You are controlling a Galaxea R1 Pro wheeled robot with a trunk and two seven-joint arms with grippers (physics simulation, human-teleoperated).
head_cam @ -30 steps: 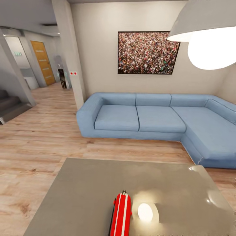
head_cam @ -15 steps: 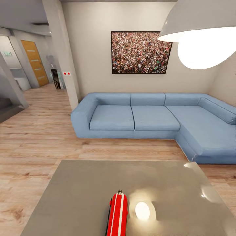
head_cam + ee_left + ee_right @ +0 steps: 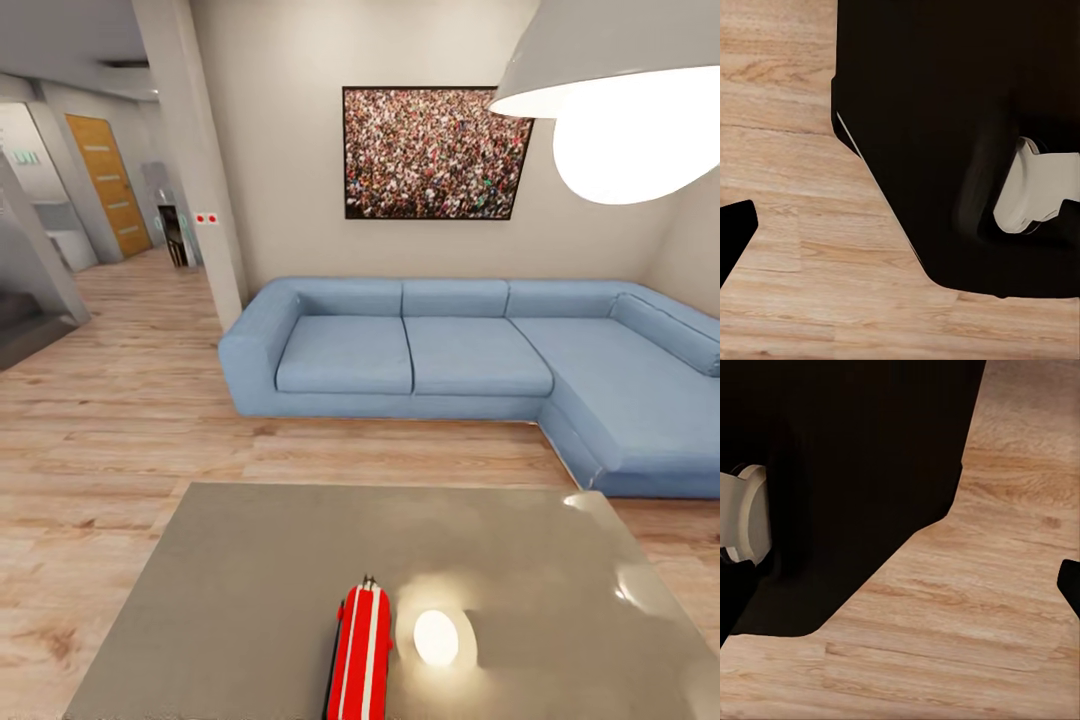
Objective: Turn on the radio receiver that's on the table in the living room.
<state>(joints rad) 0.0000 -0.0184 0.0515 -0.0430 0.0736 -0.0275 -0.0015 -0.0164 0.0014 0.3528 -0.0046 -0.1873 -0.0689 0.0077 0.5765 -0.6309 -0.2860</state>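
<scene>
From the head view, the radio receiver stands edge-on near the front edge of the glossy grey worktop, just beside a bright lamp reflection. Beyond lie the blue sofa and a framed crowd picture; no readable writing shows. In both wrist views there is wood floor beside dark robot bodywork; I cannot tell either end effector's opening.

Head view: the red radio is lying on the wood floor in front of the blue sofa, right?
Not quite. The head view shows the red radio on the glossy grey table, not on the wood floor. It is indeed in front of the blue sofa.
</scene>
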